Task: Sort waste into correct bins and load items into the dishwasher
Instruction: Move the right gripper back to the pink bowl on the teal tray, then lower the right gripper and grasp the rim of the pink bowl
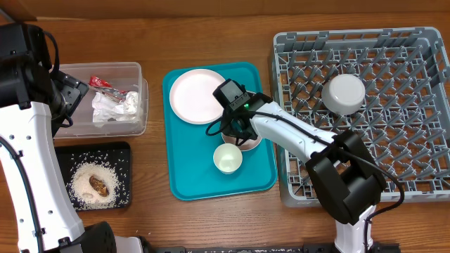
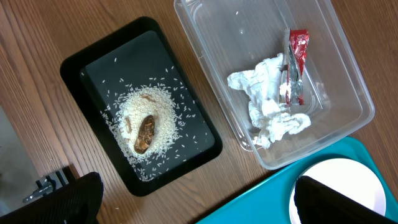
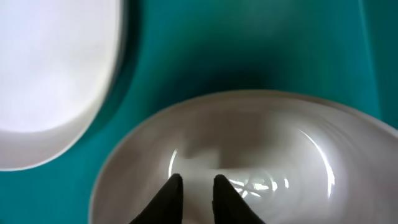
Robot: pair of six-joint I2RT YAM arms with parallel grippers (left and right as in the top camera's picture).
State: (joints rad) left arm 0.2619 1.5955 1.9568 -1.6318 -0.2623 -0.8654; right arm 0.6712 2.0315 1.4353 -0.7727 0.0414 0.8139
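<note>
The grey dish rack (image 1: 394,161) is filling the frame's right, carrying an upturned grey-white bowl (image 1: 344,93). The teal tray (image 1: 184,184) at centre is holding the white plate (image 1: 197,96), pale pink bowl (image 3: 261,143) and small cup (image 1: 228,159). At left, the clear tub (image 2: 348,81) is holding the napkin (image 2: 264,99) and red wrapper (image 2: 297,59), and the black tray (image 2: 93,68) is carrying rice (image 2: 161,118) and a brown lump (image 2: 145,134). The right gripper (image 3: 193,186) is keeping its fingers narrow over the pink bowl; whether they are gripping it cannot be told. The left gripper (image 2: 196,193) is hanging with fingers wide.
</note>
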